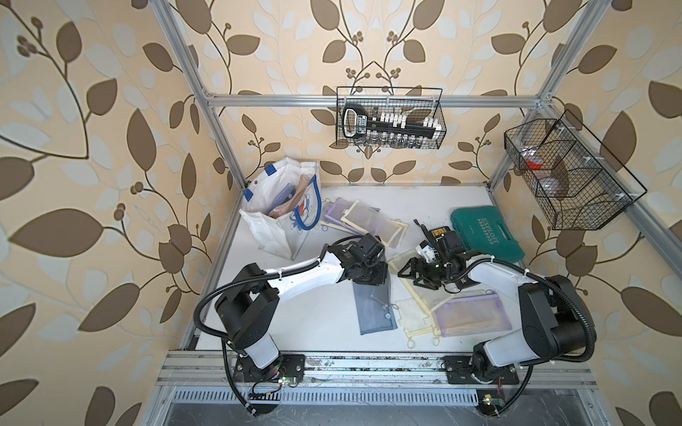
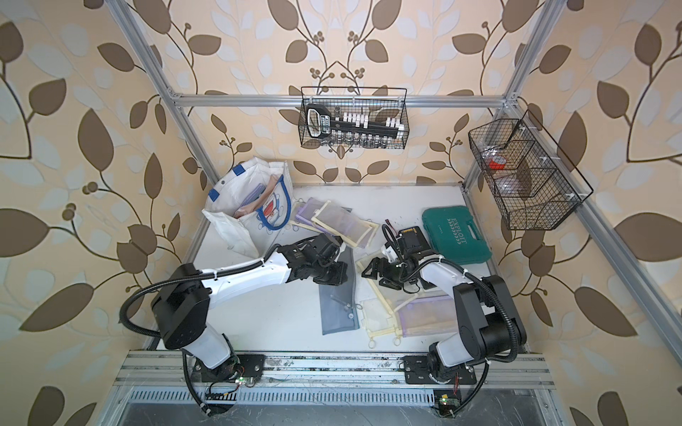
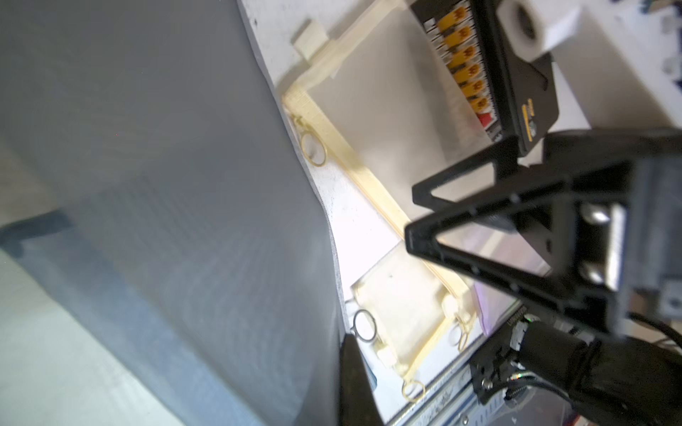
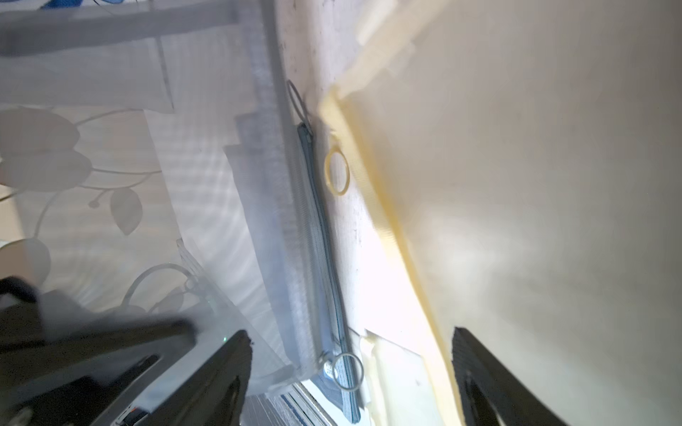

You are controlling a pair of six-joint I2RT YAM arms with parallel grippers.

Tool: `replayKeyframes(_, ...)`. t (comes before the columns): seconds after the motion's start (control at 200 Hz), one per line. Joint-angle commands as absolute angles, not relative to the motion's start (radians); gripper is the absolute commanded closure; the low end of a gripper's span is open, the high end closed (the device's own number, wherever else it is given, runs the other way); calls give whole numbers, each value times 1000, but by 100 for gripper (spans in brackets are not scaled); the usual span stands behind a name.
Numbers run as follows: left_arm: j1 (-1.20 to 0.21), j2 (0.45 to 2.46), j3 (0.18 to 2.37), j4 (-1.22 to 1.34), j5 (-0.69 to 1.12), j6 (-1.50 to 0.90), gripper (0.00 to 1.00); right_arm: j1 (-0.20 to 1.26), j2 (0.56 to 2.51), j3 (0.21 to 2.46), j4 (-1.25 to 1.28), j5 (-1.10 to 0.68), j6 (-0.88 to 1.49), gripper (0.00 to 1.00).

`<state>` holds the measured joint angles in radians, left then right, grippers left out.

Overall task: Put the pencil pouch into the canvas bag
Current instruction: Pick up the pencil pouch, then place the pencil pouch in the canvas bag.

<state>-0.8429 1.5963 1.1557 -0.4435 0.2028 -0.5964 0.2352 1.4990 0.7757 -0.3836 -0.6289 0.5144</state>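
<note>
Top views: the step in hand is judged to be the grasp. The grey pencil pouch (image 1: 374, 311) is seen near the middle of the table (image 1: 313, 332). Its 12 o'clock end is covered by the left gripper (image 1: 369, 276), which is clamped tight on that end. The canvas bag (image 1: 258, 225) is stood open at 10 o'clock of the table, well apart from the pouch, and other pouches are seen inside it. The right gripper (image 1: 409, 278) is held just beside the left one at its 3 o'clock, above a cream mesh pouch (image 1: 413, 313).

Left wrist: most of the view is filled by the grey mesh, which is raised close to the lens. One finger (image 3: 354, 383) of the left gripper is seen against its edge. The right gripper's triangular fingers are seen spread, with nothing between them.

Right wrist: the fingers (image 4: 221, 369) are set wide and nothing is gripped. The grey pouch's zipper edge (image 4: 321, 239) and the cream pouch's border are seen on the table below.

Next move, as judged: the pouch is to be lifted and carried toward 10 o'clock. Enough height is needed for the limp mesh to clear the bag rim and the blue handle. It is then to be released over the mouth.
</note>
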Motion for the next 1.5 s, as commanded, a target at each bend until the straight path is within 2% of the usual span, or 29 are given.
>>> replayKeyframes(0.0, -833, 1508, 1240, -625, 133, -458, 100, 232, 1473, 849, -443, -601, 484, 14)
replayKeyframes(0.31, -773, 1463, 1528, -890, -18, -193, 100, 255, 1428, 1034, -598, -516, 418, 1)
replayKeyframes(0.61, -513, 1486, 1825, -990, -148, 113, 100, 365, 1412, 1225, -676, -396, 366, 0)
replayKeyframes(0.83, -345, 1597, 2014, -986, -199, 268, 100, 484, 1345, 1287, -579, -337, 326, 0)
replayKeyframes(1.03, -214, 1674, 2031, -899, -256, 415, 100, 520, 1328, 1318, -550, -342, 301, 0)
replayKeyframes(1.285, -140, 1729, 1924, -763, -331, 643, 100, 519, 1339, 1324, -537, -360, 299, 0)
replayKeyframes(1.5, -95, 1734, 1791, -726, -280, 633, 100, 518, 1373, 1351, -534, -375, 295, 0)
